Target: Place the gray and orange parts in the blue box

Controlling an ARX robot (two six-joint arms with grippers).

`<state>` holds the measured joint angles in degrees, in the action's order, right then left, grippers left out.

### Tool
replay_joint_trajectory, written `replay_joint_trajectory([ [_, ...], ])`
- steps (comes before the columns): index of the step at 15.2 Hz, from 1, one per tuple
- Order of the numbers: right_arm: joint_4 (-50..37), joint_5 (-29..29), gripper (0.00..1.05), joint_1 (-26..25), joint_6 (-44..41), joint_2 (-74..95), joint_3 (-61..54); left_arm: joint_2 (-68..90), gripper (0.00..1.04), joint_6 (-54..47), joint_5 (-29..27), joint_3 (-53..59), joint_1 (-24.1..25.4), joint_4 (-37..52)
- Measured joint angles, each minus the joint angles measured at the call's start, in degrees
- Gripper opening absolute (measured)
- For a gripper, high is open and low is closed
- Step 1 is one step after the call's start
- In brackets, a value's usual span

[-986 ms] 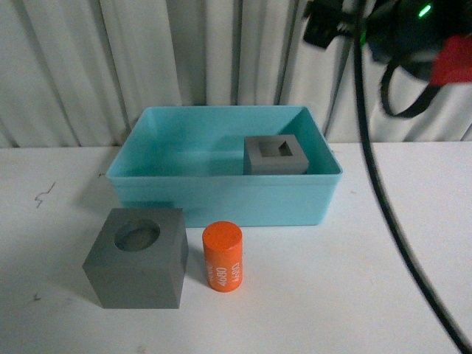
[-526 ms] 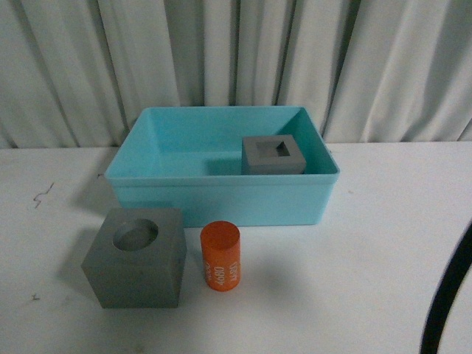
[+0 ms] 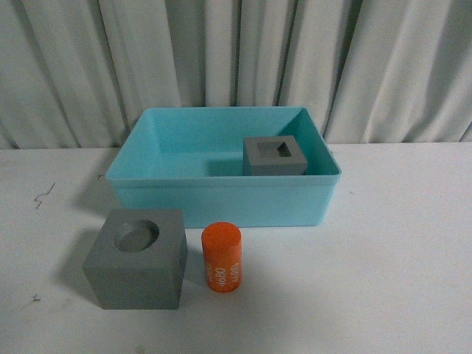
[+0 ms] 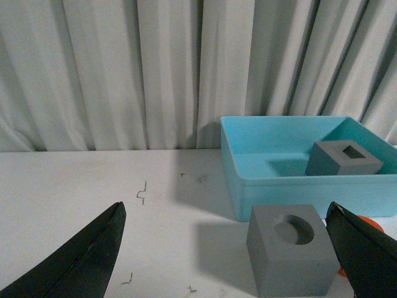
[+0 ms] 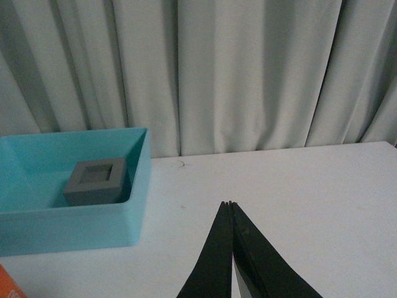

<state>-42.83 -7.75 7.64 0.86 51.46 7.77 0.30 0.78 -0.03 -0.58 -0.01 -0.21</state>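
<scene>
The black cable is gone from the right edge of my front view. The square-hole cube [image 3: 274, 155] sits in the box [image 3: 221, 199], at its right front. The round-hole cube [image 3: 136, 258] and the cylinder [image 3: 222, 258] stand just beside each other on the table [image 3: 383, 280] in front of it. My left gripper [image 4: 224, 210] gapes wide; my right gripper [image 5: 231, 203] is pinched closed and empty.

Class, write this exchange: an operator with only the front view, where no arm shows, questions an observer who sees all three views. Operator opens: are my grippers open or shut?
Observer: The left gripper is open wide.
Operator: And the right?
Observer: The right gripper is shut, holding nothing.
Operator: What lies ahead of the left one?
Observer: The round-recess cube, framed between its spread jaws, untouched.
</scene>
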Motion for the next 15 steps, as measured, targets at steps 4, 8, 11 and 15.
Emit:
replay_joint_trajectory([
  [4,5.70,5.16,0.02,-4.20,-0.48,-9.51,-3.61,0.00,0.98,0.00,0.00,0.00,0.00,0.00],
  [8,9.22,7.76,0.02,-7.65,-0.50,-15.63,-7.10,0.00,0.98,0.00,0.02,0.00,0.00,0.00],
  [11,15.61,7.74,0.02,-7.65,-0.50,-24.09,-7.10,0.00,0.98,0.00,0.00,0.00,0.00,0.00],
  [15,22.58,7.74,0.02,-7.65,-0.50,-31.45,-7.10,0.00,0.98,0.00,0.00,0.00,0.00,0.00],
])
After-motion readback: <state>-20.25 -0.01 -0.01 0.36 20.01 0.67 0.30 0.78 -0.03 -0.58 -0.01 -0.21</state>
